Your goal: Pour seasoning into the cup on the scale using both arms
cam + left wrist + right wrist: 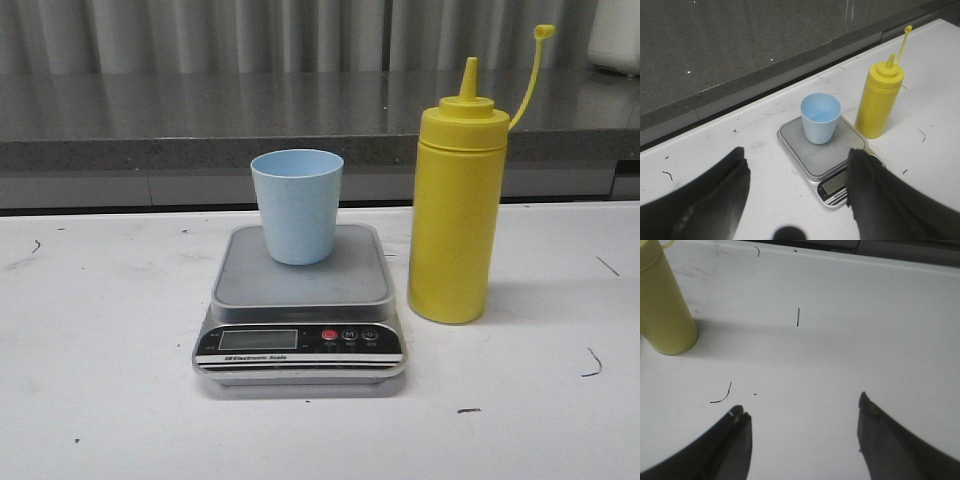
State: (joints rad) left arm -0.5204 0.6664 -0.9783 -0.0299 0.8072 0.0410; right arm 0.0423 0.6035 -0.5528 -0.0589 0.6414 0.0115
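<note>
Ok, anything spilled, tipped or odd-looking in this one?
Nothing stands out. The cup stands upright on the scale, the yellow bottle upright beside it with its cap off the nozzle. Only dark scuff marks on the table; no spill.

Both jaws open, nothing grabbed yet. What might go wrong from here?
1. The yellow bottle is tall and slim, so a glancing grasp might topple it toward the scale.
2. The blue cup stands loose on the platform; a nudge may slide it off.
3. The cap strap may dangle near the stream.
</note>
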